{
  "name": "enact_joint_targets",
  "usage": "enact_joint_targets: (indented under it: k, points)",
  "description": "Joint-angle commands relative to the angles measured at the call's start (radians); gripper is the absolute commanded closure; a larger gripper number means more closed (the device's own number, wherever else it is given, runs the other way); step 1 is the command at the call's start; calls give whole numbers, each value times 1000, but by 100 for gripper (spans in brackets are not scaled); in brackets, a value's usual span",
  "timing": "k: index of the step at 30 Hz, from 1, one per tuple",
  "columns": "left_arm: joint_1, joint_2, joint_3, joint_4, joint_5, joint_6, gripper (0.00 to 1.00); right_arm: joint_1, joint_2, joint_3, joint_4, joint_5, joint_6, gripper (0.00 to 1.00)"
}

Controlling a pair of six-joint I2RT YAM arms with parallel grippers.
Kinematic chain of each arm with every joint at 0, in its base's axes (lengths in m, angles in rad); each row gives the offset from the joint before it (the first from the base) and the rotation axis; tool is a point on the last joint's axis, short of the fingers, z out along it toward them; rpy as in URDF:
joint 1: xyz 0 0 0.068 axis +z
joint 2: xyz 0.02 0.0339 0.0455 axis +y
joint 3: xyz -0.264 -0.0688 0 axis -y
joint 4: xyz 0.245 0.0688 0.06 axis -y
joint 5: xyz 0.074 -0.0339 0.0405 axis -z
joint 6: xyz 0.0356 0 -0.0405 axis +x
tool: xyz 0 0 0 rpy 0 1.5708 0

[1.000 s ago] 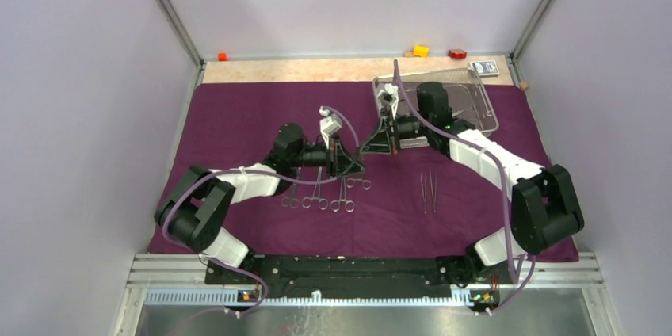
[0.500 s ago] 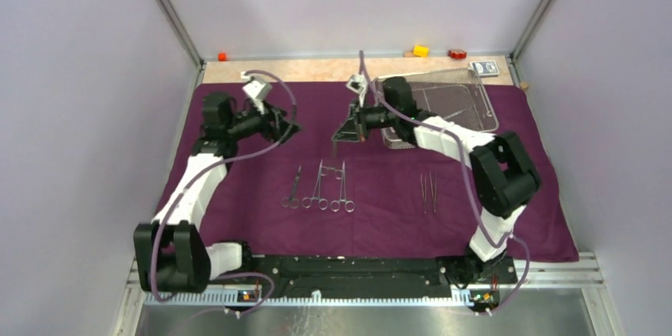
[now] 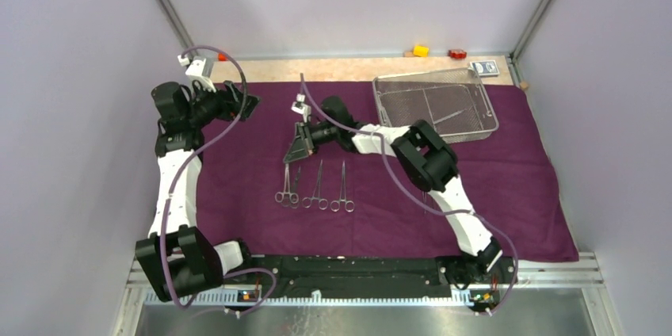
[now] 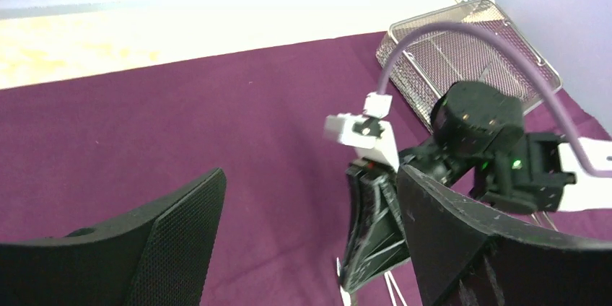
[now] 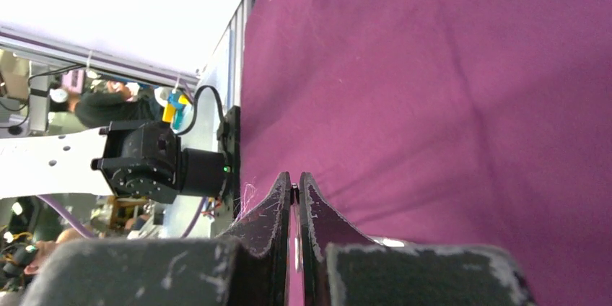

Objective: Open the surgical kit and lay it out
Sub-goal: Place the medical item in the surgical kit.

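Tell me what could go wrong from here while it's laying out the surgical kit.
The right gripper is shut with its tips at the left end of the clamp row. Pulling away could drag a clamp and knock the row crooked. The right arm also stretches across the purple cloth, so swinging back toward the tray might ruck the cloth and shift what lies on it.

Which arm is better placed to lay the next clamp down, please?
Right: the right hand holds a clamp beside the laid clamps; the left hand is open, near a far corner of the cloth.
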Motion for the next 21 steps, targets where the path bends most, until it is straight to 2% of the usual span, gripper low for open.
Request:
enact_joint_targets:
  k: [1,9,16,21]
  points:
    - [8,19,33,37,10,-86,7,41,69,173,47,-52,98,100]
    - [10,8,3,66,22,-91,7,70,206,355,79,-48,217,100]
    - [10,3,-2,101,30,-57,6,77,289,403,204,-17,331,100]
    - [9,16,-5,95,53,-48,6,96,327,430,217,-10,344,100]
